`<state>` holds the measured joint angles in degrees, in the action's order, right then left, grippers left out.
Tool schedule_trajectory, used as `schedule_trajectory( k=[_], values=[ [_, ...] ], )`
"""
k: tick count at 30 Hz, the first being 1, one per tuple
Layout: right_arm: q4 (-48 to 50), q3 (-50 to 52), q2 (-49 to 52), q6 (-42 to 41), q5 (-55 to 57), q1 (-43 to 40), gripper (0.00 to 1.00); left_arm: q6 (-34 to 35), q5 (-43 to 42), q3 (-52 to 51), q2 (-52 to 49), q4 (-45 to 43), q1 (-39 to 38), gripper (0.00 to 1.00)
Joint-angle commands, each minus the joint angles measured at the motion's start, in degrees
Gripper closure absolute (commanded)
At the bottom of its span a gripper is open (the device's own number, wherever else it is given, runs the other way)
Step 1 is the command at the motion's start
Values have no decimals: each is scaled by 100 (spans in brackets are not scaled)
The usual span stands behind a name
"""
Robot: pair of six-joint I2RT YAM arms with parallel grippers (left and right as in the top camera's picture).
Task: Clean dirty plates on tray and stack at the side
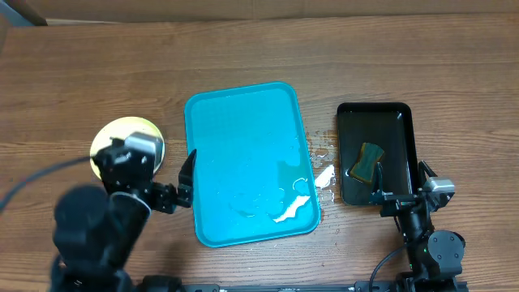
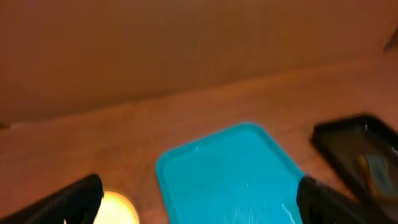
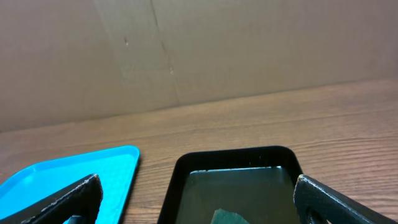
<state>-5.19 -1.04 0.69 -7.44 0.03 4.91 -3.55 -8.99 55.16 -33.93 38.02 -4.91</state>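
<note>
The turquoise tray lies mid-table, with no plate on it, only wet streaks and a white patch near its front right corner. A pale yellow plate rests on the table left of the tray, partly hidden under my left arm; whether more plates lie beneath it cannot be told. My left gripper is open at the tray's left rim and holds nothing. In the left wrist view the tray and the plate show between the wide-apart fingers. My right gripper is open and empty at the front of the black tray.
A black tray holding water and a green-yellow sponge sits right of the turquoise tray; it also shows in the lower middle of the right wrist view as the black tray. Spilled water wets the wood between the two trays.
</note>
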Motion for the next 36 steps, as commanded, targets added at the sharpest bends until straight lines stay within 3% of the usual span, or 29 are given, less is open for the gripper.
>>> schedule_trajectory(
  k=[1, 6, 13, 24, 32, 36],
  values=[
    [37, 57, -31, 20, 33, 22, 0, 518, 66, -1126, 772, -791, 0, 0],
    [37, 57, -31, 20, 33, 22, 0, 662, 205, -2691, 1958, -2142, 50, 0],
    [37, 57, -31, 20, 33, 22, 0, 702, 540, -4011, 3084, -2931, 50, 0],
    [37, 57, -31, 22, 33, 22, 0, 702, 754, -5442, 3377, -4413, 50, 0],
    [37, 57, -31, 20, 33, 22, 0, 699, 754, -5488, 3377, -4113, 48, 0],
    [37, 57, -31, 20, 33, 22, 0, 699, 752, -5488, 3373, -3473, 50, 0]
  ],
)
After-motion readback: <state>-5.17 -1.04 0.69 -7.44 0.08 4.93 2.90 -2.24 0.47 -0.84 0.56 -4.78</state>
